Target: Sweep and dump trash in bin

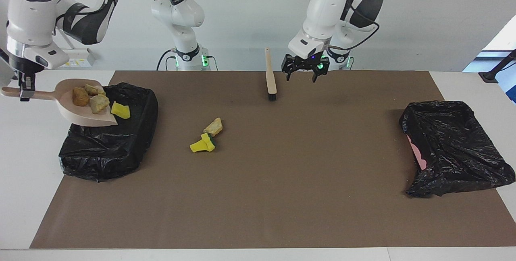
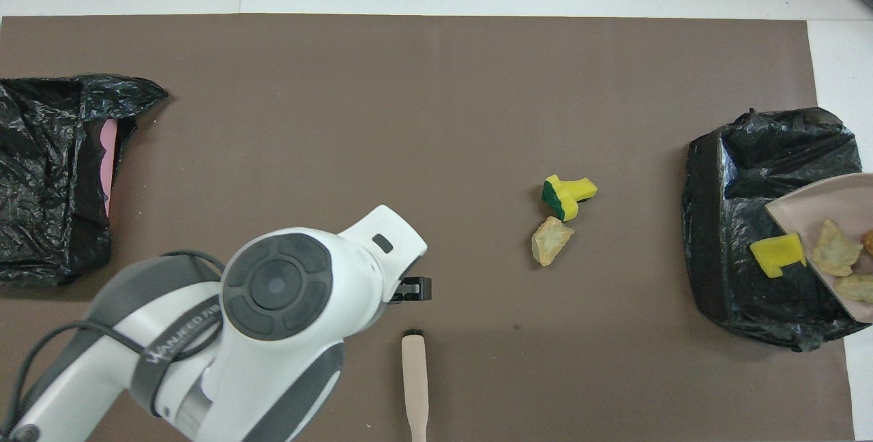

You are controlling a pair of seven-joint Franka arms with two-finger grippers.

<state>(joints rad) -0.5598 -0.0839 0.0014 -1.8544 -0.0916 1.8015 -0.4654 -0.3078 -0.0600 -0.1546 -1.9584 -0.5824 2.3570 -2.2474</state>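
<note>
Dustpan [image 1: 86, 110] tilted over black-lined bin [image 1: 109, 140], pinched by right end effector [image 1: 24, 92]; four trash scraps [image 1: 96, 102] aboard, undumped. Two scraps [image 1: 206, 137] unswept on counter [image 1: 282, 172]. Left end effector [image 1: 305, 71] spread, empty, beside brush [image 1: 270, 76].

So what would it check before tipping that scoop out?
1. Dustpan over the bin: ok, its lip hangs over the black-lined opening.
2. Grip on the handle: ok, the right gripper is shut on it.
3. Load in place: ok, four scraps sit in the pan, the yellow one at the lip.
4. Table swept: not ok, two scraps lie on the mat.
5. Brush ready: ok, it rests on the mat, unheld.
6. Left gripper clear: ok, open over the mat beside the brush.
</note>
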